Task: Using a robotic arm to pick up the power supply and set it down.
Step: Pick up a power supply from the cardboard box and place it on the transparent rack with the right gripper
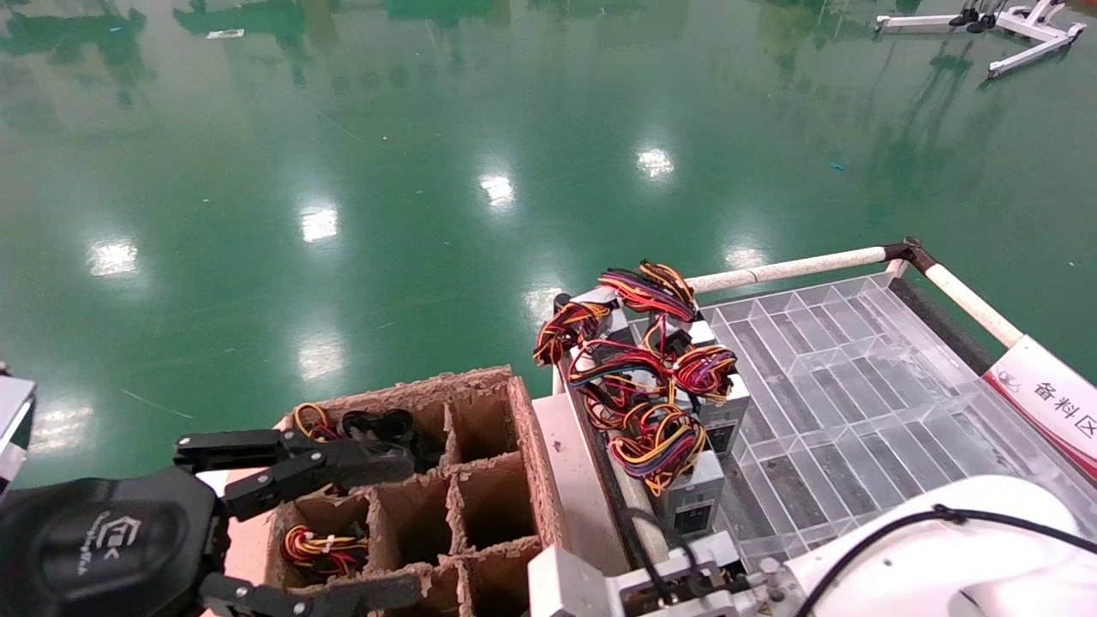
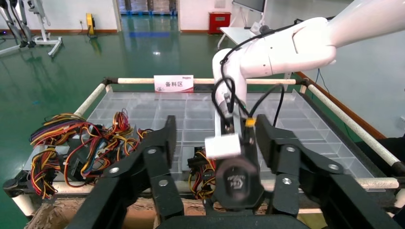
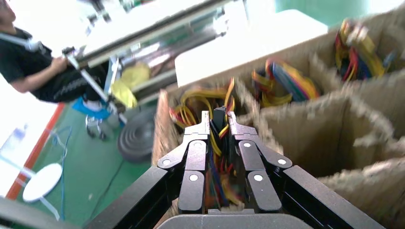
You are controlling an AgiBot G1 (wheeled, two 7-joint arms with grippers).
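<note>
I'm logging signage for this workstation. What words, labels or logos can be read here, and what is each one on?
"备料区": white sign with a red strip on the cart's far rail, also seen at the cart edge in the head view.
White logo with small lettering on the left gripper: too small to read.
Round emblem on the right gripper's body in the left wrist view: blurred, unreadable.
Dark labels on the power supplies: unreadable.
</note>
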